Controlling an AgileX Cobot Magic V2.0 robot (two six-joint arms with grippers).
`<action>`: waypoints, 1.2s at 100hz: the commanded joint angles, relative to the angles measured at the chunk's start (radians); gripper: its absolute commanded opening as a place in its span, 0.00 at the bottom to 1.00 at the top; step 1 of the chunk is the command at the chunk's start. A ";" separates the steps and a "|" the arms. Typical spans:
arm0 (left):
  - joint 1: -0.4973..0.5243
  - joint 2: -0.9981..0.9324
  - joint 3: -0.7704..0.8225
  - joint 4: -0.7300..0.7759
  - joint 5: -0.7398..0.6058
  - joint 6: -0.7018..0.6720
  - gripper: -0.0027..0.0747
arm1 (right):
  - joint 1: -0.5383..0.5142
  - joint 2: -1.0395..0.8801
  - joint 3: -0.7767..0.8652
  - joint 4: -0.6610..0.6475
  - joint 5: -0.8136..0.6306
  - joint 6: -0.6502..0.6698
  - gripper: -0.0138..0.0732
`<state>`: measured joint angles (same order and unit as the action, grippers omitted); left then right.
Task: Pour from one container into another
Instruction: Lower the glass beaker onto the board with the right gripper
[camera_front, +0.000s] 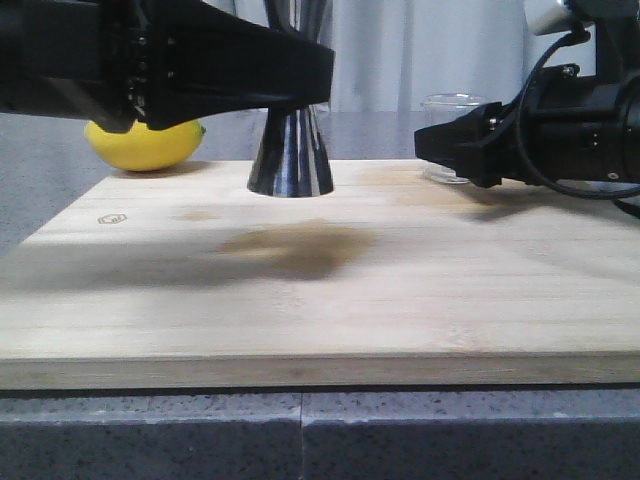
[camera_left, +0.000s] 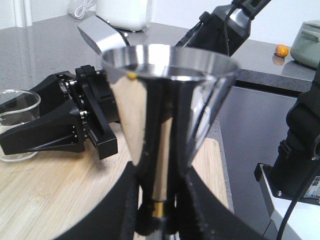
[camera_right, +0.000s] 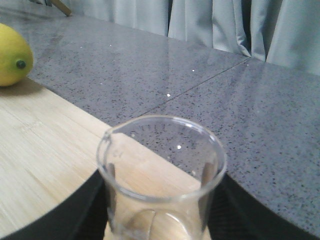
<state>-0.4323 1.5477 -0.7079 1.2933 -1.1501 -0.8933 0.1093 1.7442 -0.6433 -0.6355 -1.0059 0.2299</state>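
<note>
Mirror-polished steel jigger (camera_left: 167, 115) — clear glass beaker (camera_right: 161, 175) — on matt pale wooden board (camera_front: 400, 290).

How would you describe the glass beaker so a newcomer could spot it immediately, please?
On the wooden board, look to its far right corner, between the right gripper's fingers. There stands the glass beaker: short, clear and flared at the rim, unlike the tall steel jigger or yellow lemon.

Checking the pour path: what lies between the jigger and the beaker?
Front view: bare board between jigger and beaker; only the right gripper reaches in at the beaker.
</note>
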 joint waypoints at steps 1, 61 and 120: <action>0.002 -0.041 -0.028 -0.043 -0.200 -0.010 0.01 | -0.008 -0.031 -0.017 0.012 -0.027 -0.009 0.54; 0.002 -0.041 -0.028 -0.043 -0.200 -0.010 0.01 | -0.008 -0.031 -0.017 0.054 -0.080 0.055 0.72; 0.002 -0.041 -0.028 -0.043 -0.200 -0.010 0.01 | -0.008 -0.074 -0.017 0.054 -0.122 0.087 0.78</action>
<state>-0.4323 1.5477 -0.7079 1.2933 -1.1501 -0.8933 0.1093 1.7314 -0.6433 -0.6027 -1.0397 0.3155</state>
